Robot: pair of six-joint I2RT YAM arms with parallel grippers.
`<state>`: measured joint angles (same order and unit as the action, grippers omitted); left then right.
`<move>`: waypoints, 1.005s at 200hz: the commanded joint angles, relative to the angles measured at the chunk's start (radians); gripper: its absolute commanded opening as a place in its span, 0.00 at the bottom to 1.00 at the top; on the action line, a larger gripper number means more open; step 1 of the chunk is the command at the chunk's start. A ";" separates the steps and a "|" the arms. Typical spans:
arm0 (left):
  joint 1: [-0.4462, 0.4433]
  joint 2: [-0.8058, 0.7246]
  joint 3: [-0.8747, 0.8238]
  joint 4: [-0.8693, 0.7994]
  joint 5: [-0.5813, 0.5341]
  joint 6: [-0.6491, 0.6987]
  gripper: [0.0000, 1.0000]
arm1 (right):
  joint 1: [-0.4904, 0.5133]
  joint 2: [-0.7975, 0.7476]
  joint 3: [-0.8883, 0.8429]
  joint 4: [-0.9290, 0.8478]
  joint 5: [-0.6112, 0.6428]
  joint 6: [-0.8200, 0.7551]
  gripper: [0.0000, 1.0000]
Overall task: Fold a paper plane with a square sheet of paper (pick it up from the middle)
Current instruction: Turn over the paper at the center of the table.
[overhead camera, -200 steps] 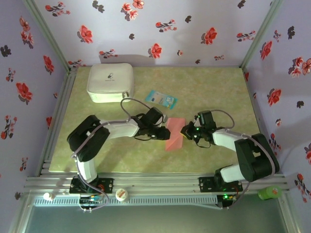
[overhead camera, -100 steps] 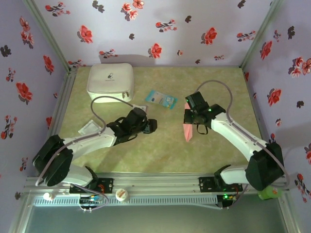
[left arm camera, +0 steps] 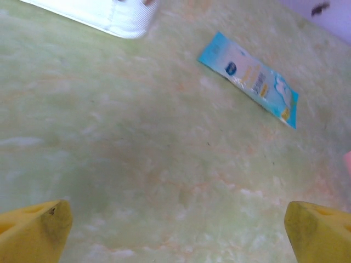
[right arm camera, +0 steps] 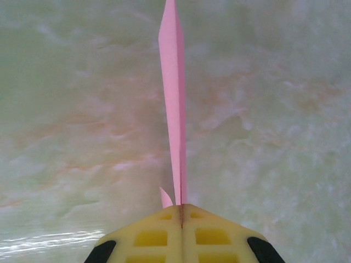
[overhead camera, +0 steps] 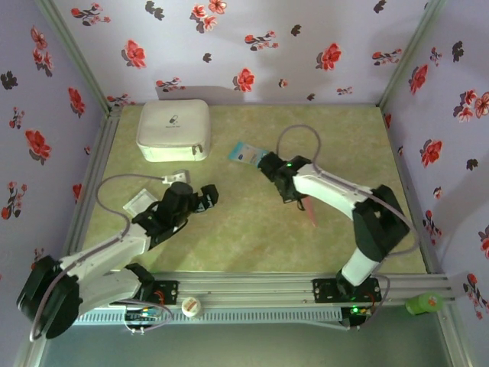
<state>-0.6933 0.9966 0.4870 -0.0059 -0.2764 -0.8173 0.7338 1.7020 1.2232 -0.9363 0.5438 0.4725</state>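
Note:
The paper plane (right arm camera: 175,104) is a slim salmon-pink folded strip seen edge-on in the right wrist view, running straight out from my right gripper (right arm camera: 181,207), which is shut on its near end. In the top view the right gripper (overhead camera: 296,195) hangs over the table's middle right, with the plane (overhead camera: 309,211) slanting down toward the near right. My left gripper (overhead camera: 205,195) is drawn back at the left, apart from the paper. It (left arm camera: 178,233) stands wide open over bare table, both yellow fingertips (left arm camera: 38,230) at the frame's lower corners.
A white case (overhead camera: 174,130) sits at the back left, its edge (left arm camera: 109,16) also showing in the left wrist view. A light-blue printed packet (overhead camera: 248,154) (left arm camera: 249,79) lies near the table's centre back. A small white piece (overhead camera: 141,200) lies by the left arm.
The right gripper lifted the folded paper off the table and turned it. The left arm let go and pulled back to the left and up.

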 commanded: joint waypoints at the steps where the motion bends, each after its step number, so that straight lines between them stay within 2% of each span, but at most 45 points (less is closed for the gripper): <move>1: 0.036 -0.098 -0.051 0.041 -0.040 -0.071 1.00 | 0.070 0.108 0.089 -0.045 0.021 0.075 0.05; 35: 0.064 -0.182 -0.035 -0.072 -0.048 -0.040 1.00 | 0.150 0.216 0.185 -0.007 -0.050 0.108 0.08; 73: 0.066 -0.205 -0.043 -0.068 -0.040 -0.044 1.00 | 0.154 0.279 0.240 0.081 -0.292 0.120 0.14; 93: 0.067 -0.193 -0.042 -0.032 0.007 -0.024 1.00 | 0.154 0.281 0.252 0.125 -0.389 0.109 0.19; 106: 0.068 -0.172 -0.036 0.005 0.056 0.001 0.95 | 0.146 0.272 0.252 0.163 -0.492 0.102 0.24; 116: 0.069 -0.147 -0.018 0.013 0.088 0.009 0.93 | 0.127 0.255 0.246 0.191 -0.605 0.097 0.28; 129: 0.069 -0.100 0.011 0.021 0.138 0.032 0.88 | 0.095 0.193 0.195 0.252 -0.683 0.105 0.40; 157: 0.070 0.025 0.088 0.023 0.251 0.060 0.77 | -0.034 0.034 0.009 0.415 -0.844 0.147 0.48; 181: 0.071 0.140 0.141 0.015 0.302 0.038 0.63 | -0.160 -0.050 -0.147 0.485 -0.905 0.155 0.46; 201: 0.070 0.238 0.187 0.029 0.390 0.029 0.56 | -0.253 -0.115 -0.278 0.585 -0.999 0.167 0.39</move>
<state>-0.6292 1.1473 0.6155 -0.0025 -0.0162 -0.7864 0.5591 1.6379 1.0725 -0.4801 -0.2981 0.6121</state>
